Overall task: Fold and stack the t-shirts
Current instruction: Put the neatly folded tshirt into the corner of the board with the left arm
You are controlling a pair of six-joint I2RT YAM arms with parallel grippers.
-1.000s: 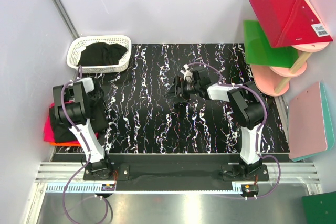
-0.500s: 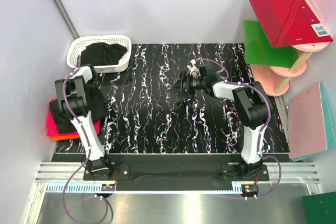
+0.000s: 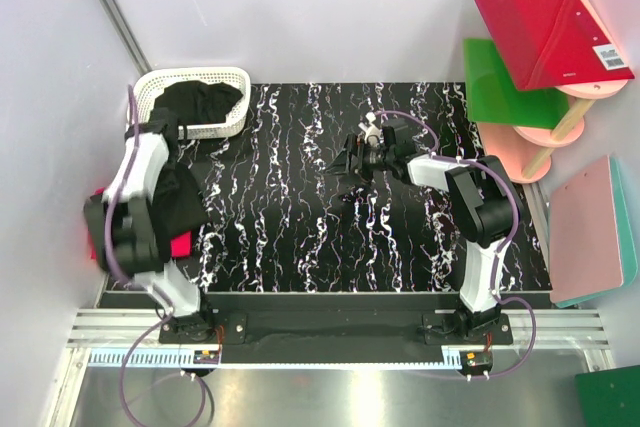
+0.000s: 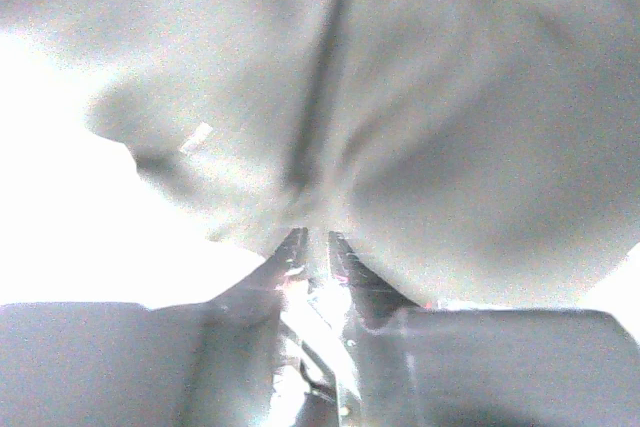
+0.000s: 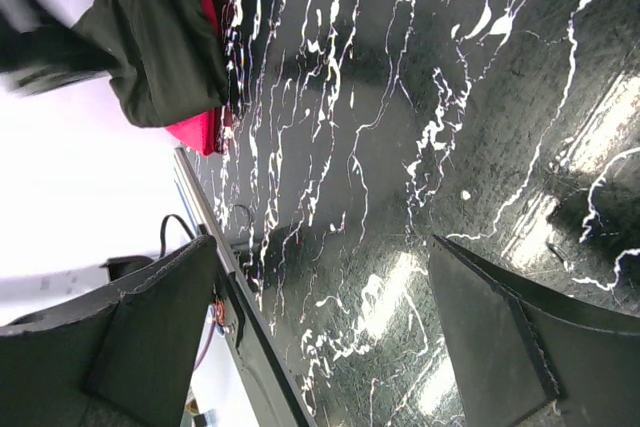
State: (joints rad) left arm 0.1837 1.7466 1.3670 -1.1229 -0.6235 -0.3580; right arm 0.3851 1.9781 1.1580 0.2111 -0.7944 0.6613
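Observation:
A crumpled black t-shirt (image 3: 205,102) lies in the white lattice basket (image 3: 190,75) at the back left. My left gripper (image 3: 168,124) reaches to the basket's near rim. In the left wrist view, washed-out grey cloth (image 4: 420,107) fills the frame. The gripper (image 4: 310,239) points at it with its fingertips only a thin slit apart; glare hides whether cloth is caught. A folded black t-shirt (image 3: 182,197) tops a stack with hot pink (image 3: 180,245) at the left edge, also seen as black (image 5: 160,37) over pink (image 5: 200,129). My right gripper (image 3: 345,162) (image 5: 330,332) hangs open and empty over mid-table.
The table (image 3: 300,237) has a black marbled top. A stand at the back right carries a red board (image 3: 550,32), a green board (image 3: 500,82) and pink discs (image 3: 520,152). A pink board (image 3: 590,232) leans past the right edge. White walls close in on the left and back.
My left arm has swung from over the folded stack up to the basket. The right gripper has shifted slightly farther back and stays open.

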